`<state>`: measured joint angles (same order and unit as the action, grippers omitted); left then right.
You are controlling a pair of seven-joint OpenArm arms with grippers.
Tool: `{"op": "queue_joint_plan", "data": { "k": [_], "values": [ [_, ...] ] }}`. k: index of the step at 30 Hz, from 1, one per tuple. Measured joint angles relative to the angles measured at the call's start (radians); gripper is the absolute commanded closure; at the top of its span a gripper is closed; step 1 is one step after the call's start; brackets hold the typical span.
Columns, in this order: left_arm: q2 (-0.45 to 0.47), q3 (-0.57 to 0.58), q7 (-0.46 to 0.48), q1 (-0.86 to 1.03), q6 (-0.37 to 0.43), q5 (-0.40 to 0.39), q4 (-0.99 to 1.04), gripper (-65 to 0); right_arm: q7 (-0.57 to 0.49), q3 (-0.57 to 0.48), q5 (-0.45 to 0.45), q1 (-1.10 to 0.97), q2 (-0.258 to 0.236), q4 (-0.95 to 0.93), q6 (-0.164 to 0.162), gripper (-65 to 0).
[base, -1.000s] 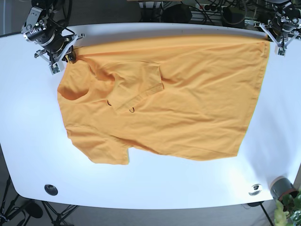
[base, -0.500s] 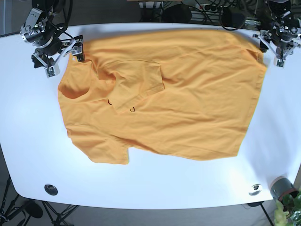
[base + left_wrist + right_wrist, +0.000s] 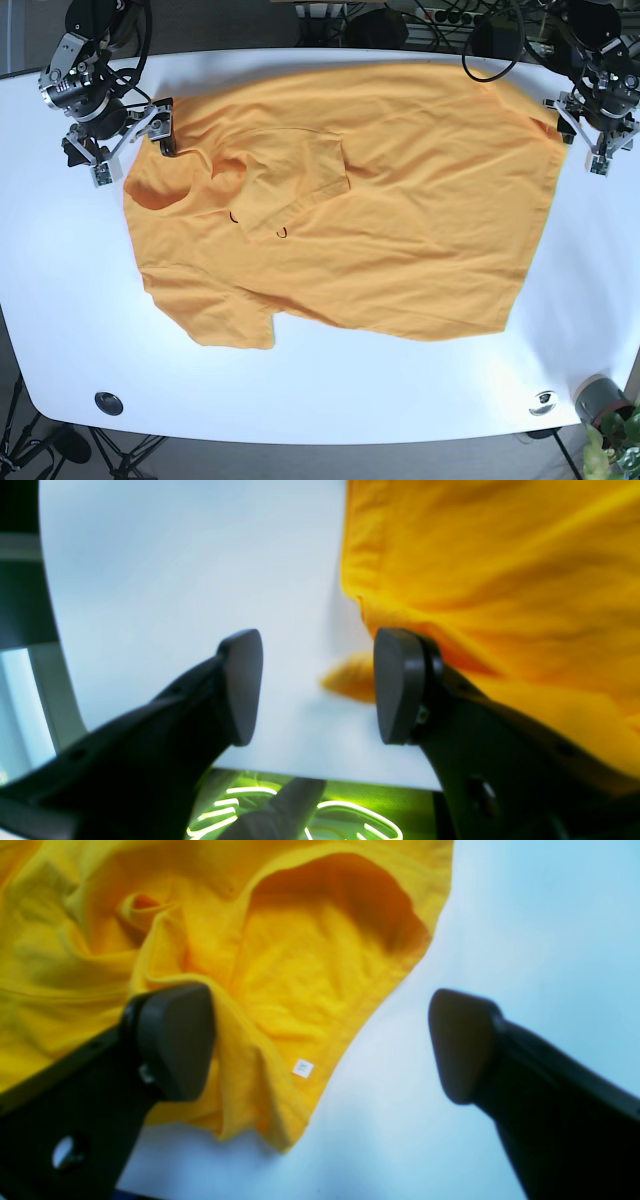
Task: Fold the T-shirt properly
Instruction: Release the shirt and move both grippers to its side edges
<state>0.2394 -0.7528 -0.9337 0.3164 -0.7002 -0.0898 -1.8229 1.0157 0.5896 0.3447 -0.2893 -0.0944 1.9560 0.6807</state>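
Orange cloth: a T-shirt (image 3: 350, 200) lies spread on a white bench (image 3: 330, 390), covering most of the upper and middle part of it.
Shirt layout: collar end toward the base view's left, hem toward its right; one sleeve (image 3: 290, 185) is folded over onto the chest, the other sleeve (image 3: 215, 315) points toward the near edge.
Wrinkles: creases run across the body; the far edge curves and is not straight.
Right gripper (image 3: 112, 140): at the far left corner of the shirt in the base view, by the collar.
Right fingers (image 3: 172, 1040): spread wide, holding nothing; one sits over bunched fabric, the other over bare bench just beside the shirt's edge.
Collar: the neck opening (image 3: 340, 900) gapes in the right wrist view, with a small white tag (image 3: 302, 1068) on the fabric below it.
Left gripper (image 3: 588, 125): at the far right corner in the base view, beside the hem.
Left fingers (image 3: 242, 685): apart, moderately wide, holding nothing; one is over bare bench, the other is at the shirt's edge, and I cannot tell if it touches the cloth.
Hem corner (image 3: 352, 675): a small blurred fold of fabric shows between the left fingers, raised off the bench.
Bench extras: a dark round fitting (image 3: 108, 403) near the front left corner, a silver one (image 3: 543, 402) near the front right.
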Motion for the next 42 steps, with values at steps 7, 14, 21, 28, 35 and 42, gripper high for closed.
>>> {"op": "queue_joint_plan", "data": {
  "k": [7, 14, 21, 28, 35, 42],
  "values": [
    [0.002, -0.002, -0.043, -0.040, 0.000, -0.084, -0.008, -33.2, 0.006, 0.001, -0.002, 0.047, 0.000, 0.000, -0.003, -65.0],
    [0.002, 0.011, -0.048, -0.113, 0.000, -0.148, -0.010, -33.2, -0.001, 0.002, -0.010, 0.179, -0.005, -0.053, -0.004, -65.0],
    [0.002, 0.104, -0.043, -0.220, -0.002, -0.045, -0.010, -33.2, 0.006, 0.003, -0.021, 0.293, -0.036, -0.216, -0.007, -65.0],
    [0.002, 0.150, -0.044, -0.304, -0.001, 0.042, 0.018, -33.2, -0.006, 0.000, -0.013, 0.429, -0.091, -0.401, -0.007, -65.0],
    [0.002, 0.147, -0.045, -0.354, 0.000, 0.077, 0.089, -33.2, -0.050, 0.002, -0.027, 0.547, -0.171, -0.649, -0.011, -65.0],
    [0.002, 0.147, -0.044, -0.360, 0.000, 0.087, 0.127, -33.2, -0.142, 0.000, -0.026, 0.591, -0.209, -0.896, -0.014, -65.0]
  ]
}}
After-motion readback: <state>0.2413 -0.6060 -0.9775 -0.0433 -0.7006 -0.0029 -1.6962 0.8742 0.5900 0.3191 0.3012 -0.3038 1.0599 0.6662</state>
